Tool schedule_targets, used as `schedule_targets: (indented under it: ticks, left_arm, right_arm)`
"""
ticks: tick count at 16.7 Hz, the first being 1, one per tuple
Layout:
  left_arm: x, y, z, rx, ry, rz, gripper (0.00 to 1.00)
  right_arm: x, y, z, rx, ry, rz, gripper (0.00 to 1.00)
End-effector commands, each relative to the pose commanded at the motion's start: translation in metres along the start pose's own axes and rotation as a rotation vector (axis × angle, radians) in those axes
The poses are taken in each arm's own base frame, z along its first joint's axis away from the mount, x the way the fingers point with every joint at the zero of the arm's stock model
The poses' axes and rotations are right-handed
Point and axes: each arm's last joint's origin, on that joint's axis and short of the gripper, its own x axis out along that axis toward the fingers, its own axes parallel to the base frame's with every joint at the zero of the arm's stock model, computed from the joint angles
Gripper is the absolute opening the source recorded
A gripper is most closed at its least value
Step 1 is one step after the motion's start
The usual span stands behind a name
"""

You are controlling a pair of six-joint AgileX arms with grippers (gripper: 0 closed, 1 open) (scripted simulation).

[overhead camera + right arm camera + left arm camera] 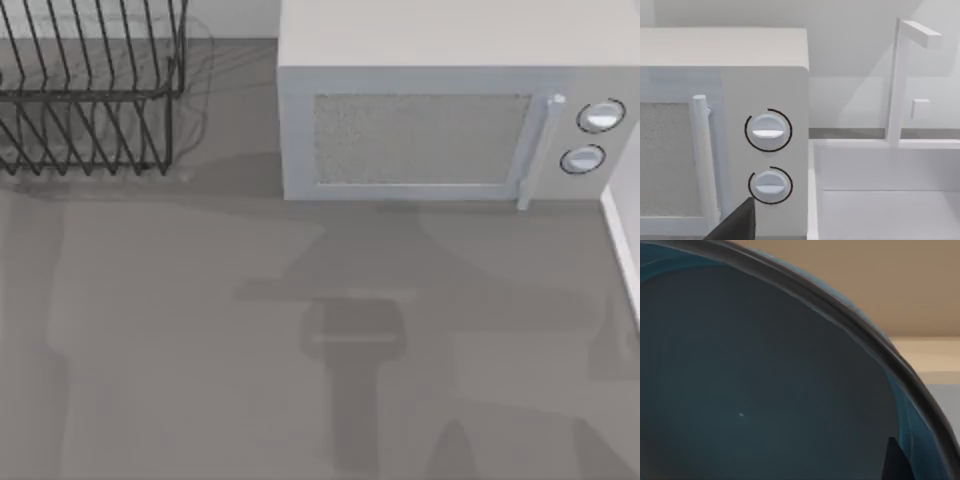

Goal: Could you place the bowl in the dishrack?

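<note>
1. Bowl [765,390]: seen close up in the left wrist view, its greyish-blue inside toward the lens, dark rim arcing across, blue outer wall past the rim. Being that near the wrist cam suggests the left arm is carrying it, prob. lifted off the bench.
2. Left tool: a dark sliver at the bowl's edge [895,462] may be a fingertip, but whether it's clenched on the bowl I can't tell; the jaws aren't clear enough.
3. Dishrack [90,90]: black wire, slanted tines, sits at the far left corner of the bench [200,330] in the top view. Tines stand free, so a bowl can prob. be slotted between the rows.
4. Microwave [440,120]: grey-white box, just right of the dishrack w/ a narrow gap between them. Door shut, handle [535,150] and two knobs [590,135] on its right side. It's the main thing to keep clear of if the bowl comes in from the right.
5. Right tool: a dark tip [737,222] pokes into the right wrist view, facing the microwave's knobs; can't tell if it's released or clenched. Arm looks idle, off at the right.
6. Sink [880,200] w/ a white tap [900,75] sits beside the microwave's right side, well apart from the dishrack and not in the way.
7. Judgement: bowl not yet in the dishrack; the placing itself remains.
</note>
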Motion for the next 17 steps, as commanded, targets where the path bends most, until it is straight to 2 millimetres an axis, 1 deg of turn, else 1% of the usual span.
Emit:
schedule_targets:
  ticks: [2,4,6,8,10,14,17]
  left_arm:
    - [0.026,-0.001,-0.032,0.004,-0.014,0.001,0.00]
    - [0.045,-0.004,-0.064,0.005,-0.023,0.001,0.00]
    - [0.056,-0.008,-0.093,0.003,-0.019,0.002,0.00]
    - [0.062,-0.011,-0.114,0.001,-0.008,0.002,0.00]
    - [0.064,-0.012,-0.123,-0.001,-0.002,0.002,0.00]
    - [0.064,-0.012,-0.123,-0.001,-0.002,0.002,0.00]
    - [0.064,-0.012,-0.123,-0.001,-0.002,0.002,0.23]
  right_arm:
    - [0.000,0.000,0.000,0.000,0.000,0.000,1.00]
    - [0.000,0.000,0.000,0.000,0.000,0.000,1.00]
    - [0.000,0.000,0.000,0.000,0.000,0.000,1.00]
    - [0.000,0.000,0.000,0.000,0.000,0.000,1.00]
    - [0.000,0.000,0.000,0.000,0.000,0.000,1.00]
    - [0.000,0.000,0.000,0.000,0.000,0.000,1.00]
    - [0.000,0.000,0.000,0.000,0.000,0.000,1.00]
